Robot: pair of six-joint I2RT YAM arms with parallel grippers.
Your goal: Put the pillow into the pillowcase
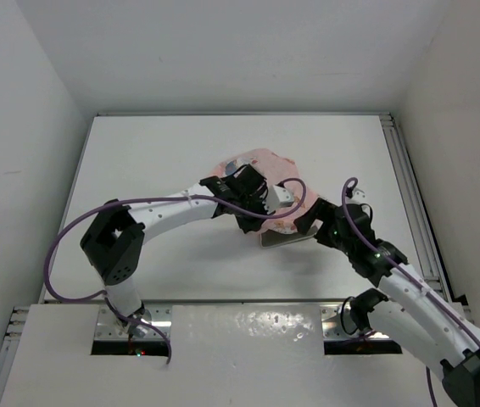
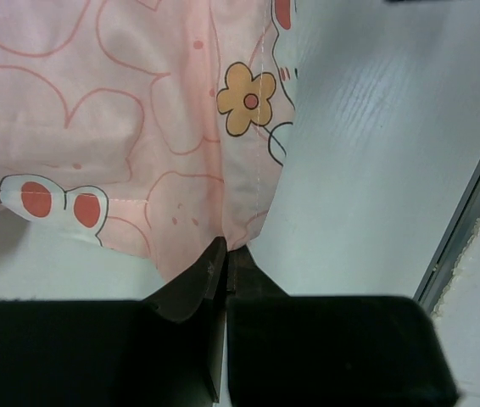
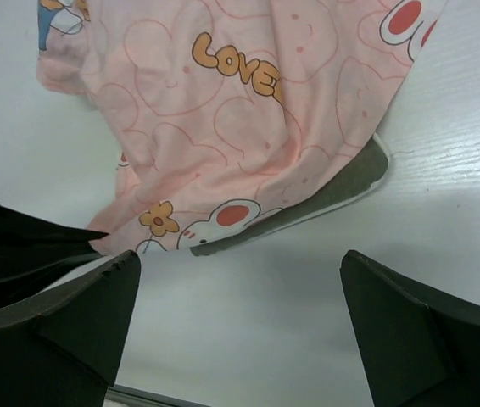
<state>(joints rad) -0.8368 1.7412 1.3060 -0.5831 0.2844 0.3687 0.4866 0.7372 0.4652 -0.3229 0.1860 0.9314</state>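
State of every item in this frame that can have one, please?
Thin pale pink rabbit-print fabric pillowcase: crumpled, loosely heaped.
Olive-brown rectangular padded pillow: mostly covered by pillowcase, one edge and corner exposed.
Left hand: shut on pillowcase hem.
Right hand: open, empty.

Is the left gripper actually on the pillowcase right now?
Touching. The left wrist view shows the left gripper shut, pinching the pillowcase hem between its fingertips.
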